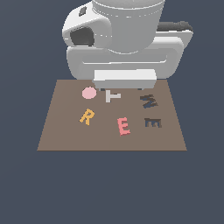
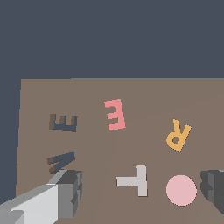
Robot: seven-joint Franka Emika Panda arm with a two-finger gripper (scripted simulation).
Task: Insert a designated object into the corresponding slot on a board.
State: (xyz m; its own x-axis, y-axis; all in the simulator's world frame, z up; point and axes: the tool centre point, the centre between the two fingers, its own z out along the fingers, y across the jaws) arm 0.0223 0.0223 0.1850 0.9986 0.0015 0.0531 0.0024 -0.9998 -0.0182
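Your tool [image 2: 140,188] hangs wide open and empty above the grey T [image 2: 134,180], while the salmon E [image 2: 115,114] lies apart on the board [image 2: 131,87], beside its dark E slot [image 2: 64,122].

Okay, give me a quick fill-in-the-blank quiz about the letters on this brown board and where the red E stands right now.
1. The salmon-red E lies on the board, not yet in the dark ____-shaped slot.
2. In the exterior view, the orange letter to the E's left is an ____.
3. The pink piece has the shape of a ____.
4. Beside the pink piece lies a grey letter ____.

Missing words: E; R; disc; T
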